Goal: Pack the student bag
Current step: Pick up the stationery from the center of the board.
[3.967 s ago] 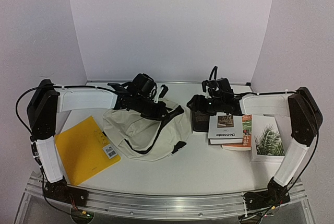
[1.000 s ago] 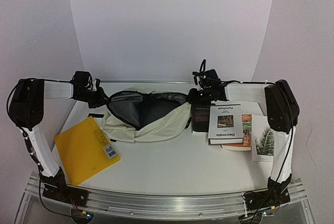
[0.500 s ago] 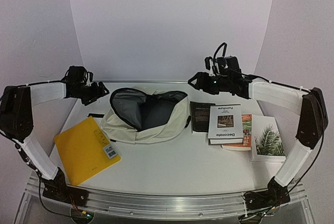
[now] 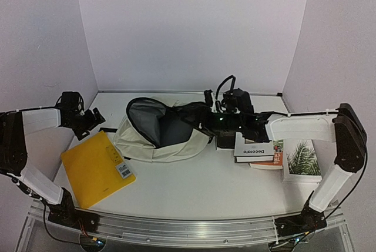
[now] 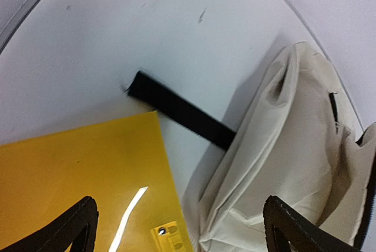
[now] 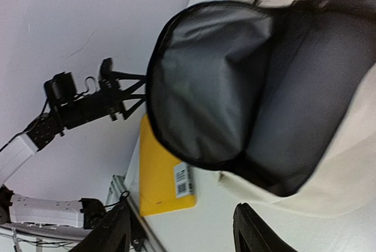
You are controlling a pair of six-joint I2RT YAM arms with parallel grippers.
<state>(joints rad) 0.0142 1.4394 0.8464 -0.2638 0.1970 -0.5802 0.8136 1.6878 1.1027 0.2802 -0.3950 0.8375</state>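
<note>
The student bag [image 4: 150, 140] lies in the middle of the table, cream outside, its mouth gaping and the grey lining [image 4: 158, 124] showing. My left gripper [image 4: 93, 117] hangs open left of the bag, apart from it. In the left wrist view the gripper [image 5: 182, 231] is over the edge of a yellow folder [image 5: 70, 187], with the cream bag [image 5: 294, 146] and a black strap [image 5: 179, 111] beyond. My right gripper [image 4: 202, 121] is open at the bag's right rim. In the right wrist view the gripper [image 6: 185, 234] faces the lining [image 6: 235, 87] and holds nothing.
The yellow folder [image 4: 97, 167] lies at the front left. Right of the bag lie a black book [image 4: 225, 139], a white book [image 4: 254, 147], an orange book [image 4: 276, 157] and a palm-leaf book [image 4: 302, 161]. White walls close the back and both sides.
Both grippers let go of the bag's rim. The left one opened and drew back to the left. The right one rose, then came down by the bag's right side. The bag stays open.
</note>
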